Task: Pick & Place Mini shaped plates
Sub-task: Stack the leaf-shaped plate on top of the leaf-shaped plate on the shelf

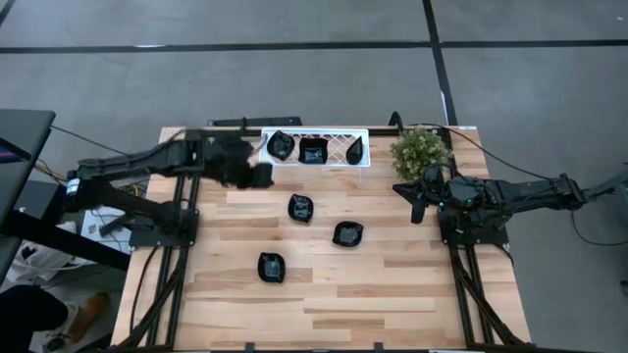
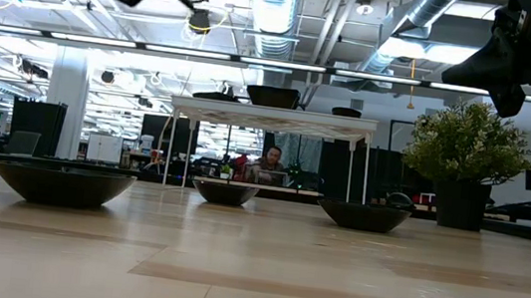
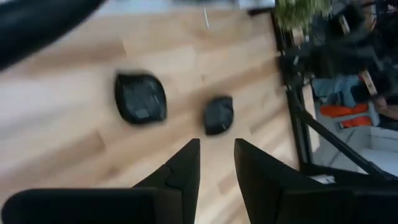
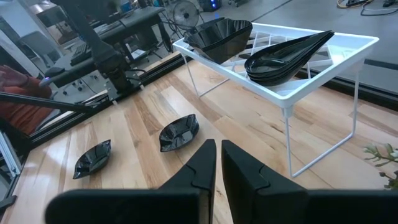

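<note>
Mini shaped plates, glossy black, lie on the white lattice tray [image 1: 336, 134]: one at its left end [image 1: 281, 145], a stack in the middle [image 1: 313, 151] and a leaf-shaped stack at the right [image 1: 356, 150]. Three more sit on the wooden table [image 1: 300, 208] [image 1: 347, 233] [image 1: 271, 267]. My left gripper [image 1: 257, 176] hovers just in front of the tray's left end. In the left wrist view it [image 3: 216, 155] is open and holds nothing, above two plates [image 3: 140, 98] [image 3: 218, 114]. My right gripper [image 4: 218, 152] is shut and empty, waiting beside the plant [image 1: 422, 150].
The tray stands on thin wire legs [image 4: 289, 137] at the table's back edge. A potted green plant [image 2: 466, 152] stands at the back right. Black frame rails run along both table sides [image 1: 182, 211] [image 1: 461, 235]. A person sits far off in the room [image 2: 271, 162].
</note>
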You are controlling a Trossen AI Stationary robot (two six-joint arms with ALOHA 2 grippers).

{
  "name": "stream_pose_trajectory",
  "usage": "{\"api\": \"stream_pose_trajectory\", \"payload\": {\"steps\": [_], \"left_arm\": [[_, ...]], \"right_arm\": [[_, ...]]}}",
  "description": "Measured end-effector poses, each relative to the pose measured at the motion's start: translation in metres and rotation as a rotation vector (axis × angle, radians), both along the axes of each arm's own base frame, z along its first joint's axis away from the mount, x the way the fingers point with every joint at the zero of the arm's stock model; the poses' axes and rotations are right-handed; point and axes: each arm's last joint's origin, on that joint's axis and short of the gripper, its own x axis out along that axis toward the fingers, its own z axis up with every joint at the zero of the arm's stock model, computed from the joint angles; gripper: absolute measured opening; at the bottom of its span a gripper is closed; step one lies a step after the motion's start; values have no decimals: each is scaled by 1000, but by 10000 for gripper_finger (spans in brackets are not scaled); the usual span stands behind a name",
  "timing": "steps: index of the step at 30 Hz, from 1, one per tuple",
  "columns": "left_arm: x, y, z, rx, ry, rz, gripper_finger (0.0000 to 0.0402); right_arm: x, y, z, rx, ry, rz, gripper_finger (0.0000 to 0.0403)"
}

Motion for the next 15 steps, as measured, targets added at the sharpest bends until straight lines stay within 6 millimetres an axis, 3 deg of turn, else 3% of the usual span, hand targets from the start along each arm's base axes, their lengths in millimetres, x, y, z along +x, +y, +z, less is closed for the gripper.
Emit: {"api": "stream_pose_trajectory", "payload": {"steps": [6,15], "left_arm": [[3,-60,-21,-81,46,76,100],[-24,-122,-72,-247,155,250,100]], "right_arm": [[0,0,0,0,0,0,21],[0,0,0,0,0,0,21]]}}
